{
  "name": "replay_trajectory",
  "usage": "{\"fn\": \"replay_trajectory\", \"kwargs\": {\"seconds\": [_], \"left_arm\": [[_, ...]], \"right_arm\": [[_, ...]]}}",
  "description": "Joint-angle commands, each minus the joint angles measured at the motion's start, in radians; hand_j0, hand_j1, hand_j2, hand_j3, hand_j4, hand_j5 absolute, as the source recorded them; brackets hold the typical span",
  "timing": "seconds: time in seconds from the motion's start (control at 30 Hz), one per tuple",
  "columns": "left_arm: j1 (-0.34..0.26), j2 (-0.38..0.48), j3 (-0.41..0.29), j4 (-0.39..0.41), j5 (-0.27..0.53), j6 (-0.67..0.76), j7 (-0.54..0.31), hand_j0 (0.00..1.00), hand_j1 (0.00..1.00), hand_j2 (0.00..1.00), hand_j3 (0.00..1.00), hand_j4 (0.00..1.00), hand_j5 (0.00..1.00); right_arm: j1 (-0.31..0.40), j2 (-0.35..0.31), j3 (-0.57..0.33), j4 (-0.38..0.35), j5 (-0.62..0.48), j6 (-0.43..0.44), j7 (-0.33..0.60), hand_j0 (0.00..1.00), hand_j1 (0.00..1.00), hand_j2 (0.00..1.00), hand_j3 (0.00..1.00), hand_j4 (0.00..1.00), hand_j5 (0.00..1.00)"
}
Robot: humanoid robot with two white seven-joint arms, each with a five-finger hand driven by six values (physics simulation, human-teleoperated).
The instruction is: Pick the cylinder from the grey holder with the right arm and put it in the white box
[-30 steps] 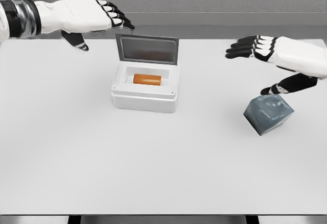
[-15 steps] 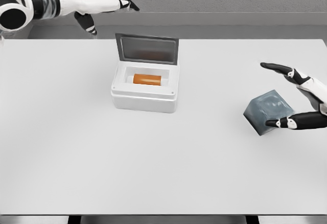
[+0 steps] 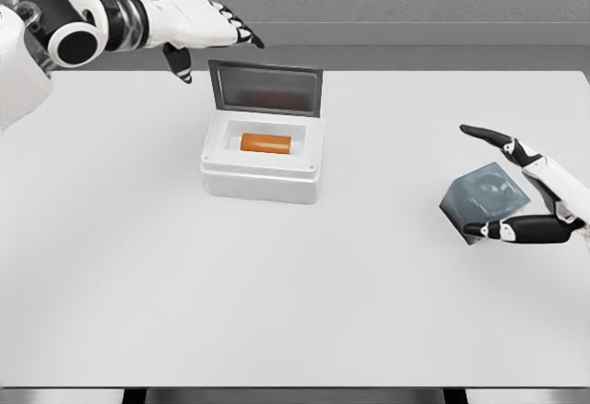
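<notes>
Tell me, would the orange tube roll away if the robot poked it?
Probably it would roll, since the orange cylinder is round and lies on its side. It likely wouldn't get far: the white box walls surround it. It looks stiff, not floppy.

We see a plain white table (image 3: pixel 184 293) filling most of the view. Two things sit on it: a white box (image 3: pixel 263 178) with its lid raised, left of the middle, and a grey holder (image 3: pixel 481 203), tilted on an edge, well apart near the right side.
</notes>
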Motion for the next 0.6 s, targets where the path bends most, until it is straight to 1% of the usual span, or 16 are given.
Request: {"fn": "replay_trajectory", "kwargs": {"seconds": [0.0,0.23,0.3,0.37,0.4,0.47,0.57], "left_arm": [[0.0,-0.012,-0.009,0.015,-0.007,-0.001,0.0,1.0,1.0,1.0,1.0,1.0,1.0],[0.0,-0.018,-0.043,0.015,-0.008,-0.006,0.0,1.0,1.0,1.0,1.0,1.0,1.0],[0.0,-0.016,-0.043,0.015,-0.042,-0.006,0.0,1.0,1.0,1.0,1.0,1.0,1.0],[0.0,-0.007,-0.05,0.015,-0.044,-0.009,0.0,1.0,1.0,1.0,1.0,1.0,1.0],[0.0,-0.003,-0.061,0.015,-0.045,-0.022,0.0,1.0,1.0,1.0,1.0,1.0,1.0],[0.0,0.013,-0.06,0.014,-0.059,-0.053,0.0,1.0,1.0,1.0,1.0,1.0,1.0],[0.002,0.028,-0.058,0.003,-0.058,-0.108,0.0,1.0,1.0,1.0,1.0,1.0,1.0]], "right_arm": [[0.0,0.006,-0.002,0.001,0.061,0.002,0.0,1.0,1.0,1.0,1.0,1.0,1.0],[-0.002,0.006,-0.002,0.003,0.068,0.002,0.0,1.0,1.0,1.0,1.0,1.0,1.0],[-0.003,0.006,0.0,0.004,0.068,0.002,0.0,1.0,1.0,1.0,1.0,1.0,1.0],[-0.003,0.007,0.0,0.004,0.068,0.002,0.0,1.0,1.0,1.0,1.0,1.0,1.0],[-0.003,0.007,0.0,0.004,0.068,0.002,0.0,1.0,1.0,1.0,1.0,1.0,1.0],[-0.003,0.007,0.0,0.003,0.068,0.002,0.0,1.0,1.0,1.0,1.0,1.0,1.0],[-0.003,0.007,0.0,0.004,0.068,0.002,0.0,1.0,1.0,1.0,1.0,1.0,1.0]]}}
